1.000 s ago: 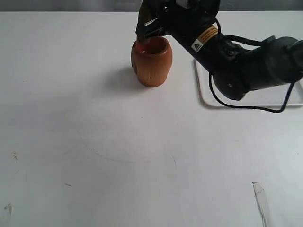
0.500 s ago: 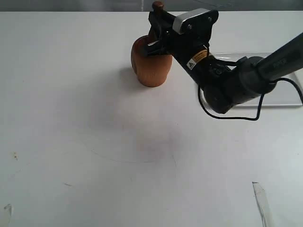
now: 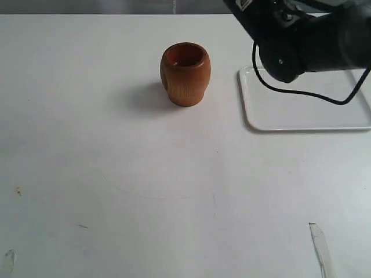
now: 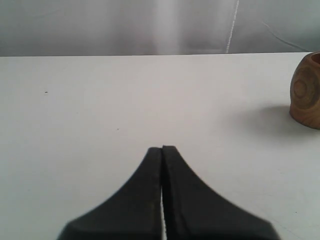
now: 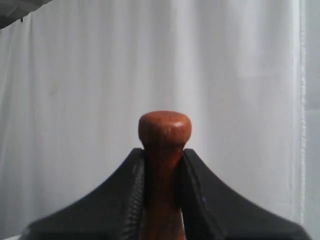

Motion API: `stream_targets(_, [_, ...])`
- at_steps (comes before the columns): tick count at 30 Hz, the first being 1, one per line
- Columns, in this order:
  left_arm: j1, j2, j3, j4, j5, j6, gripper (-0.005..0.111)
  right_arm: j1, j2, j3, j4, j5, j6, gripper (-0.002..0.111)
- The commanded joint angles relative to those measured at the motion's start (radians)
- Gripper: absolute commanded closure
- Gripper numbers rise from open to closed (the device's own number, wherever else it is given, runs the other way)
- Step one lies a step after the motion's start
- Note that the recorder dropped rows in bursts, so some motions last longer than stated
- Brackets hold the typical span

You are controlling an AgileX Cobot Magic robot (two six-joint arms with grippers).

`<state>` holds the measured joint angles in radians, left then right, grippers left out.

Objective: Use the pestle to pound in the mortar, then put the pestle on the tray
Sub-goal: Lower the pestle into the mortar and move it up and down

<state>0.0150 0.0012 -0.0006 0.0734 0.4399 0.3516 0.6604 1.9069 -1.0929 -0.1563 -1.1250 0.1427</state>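
Note:
The reddish-brown mortar [image 3: 185, 73] stands upright on the white table, its mouth uncovered; it also shows at the edge of the left wrist view, mortar [image 4: 306, 91]. The white tray [image 3: 307, 110] lies to its right, partly under the right arm [image 3: 307, 40]. My right gripper [image 5: 162, 160] is shut on the pestle [image 5: 164, 131], whose knobbed end sticks out past the fingertips against a white curtain. In the exterior view the pestle and right gripper are out of frame above. My left gripper [image 4: 162, 149] is shut on nothing, low over bare table, well away from the mortar.
A black cable [image 3: 301, 92] loops from the right arm above the tray. A small strip of clear tape [image 3: 320, 246] lies near the table's front right corner. Faint marks dot the front left.
The right arm has lifted the pestle out of the mortar and swung up and right, leaving the mortar's mouth uncovered; its gripper has left the exterior view. The mortar has not moved.

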Motion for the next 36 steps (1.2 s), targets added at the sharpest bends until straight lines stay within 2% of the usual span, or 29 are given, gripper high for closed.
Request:
stream_targets(1, [-0.008,-0.001,0.001,-0.007,-0.003,-0.008,0.107,0.006,0.039,0.015,-0.027,0.102,-0.050,0.108])
stream_targets(7, [-0.008,-0.001,0.001,-0.007,-0.003,-0.008,0.107,0.006,0.118,0.116,0.002,0.026,-0.086,0.108])
stream_targets(16, [-0.008,-0.001,0.001,-0.007,-0.003,-0.008,0.107,0.006,0.307,0.121,0.004,-0.001,-0.051,0.108])
stream_targets(20, [-0.008,-0.001,0.001,-0.007,-0.003,-0.008,0.107,0.006,0.188,0.119,0.004,-0.081,-0.049,0.108])
stream_targets(27, [-0.008,-0.001,0.001,-0.007,-0.003,-0.008,0.107,0.006,-0.106,0.119,0.019,0.055,-0.076,0.108])
stream_targets(31, [-0.008,-0.001,0.001,-0.007,-0.003,-0.008,0.107,0.006,-0.117,0.119,0.019,0.100,-0.079,0.108])
stream_targets(36, [-0.008,-0.001,0.001,-0.007,-0.003,-0.008,0.107,0.006,-0.008,0.119,0.019,0.094,-0.080,0.108])
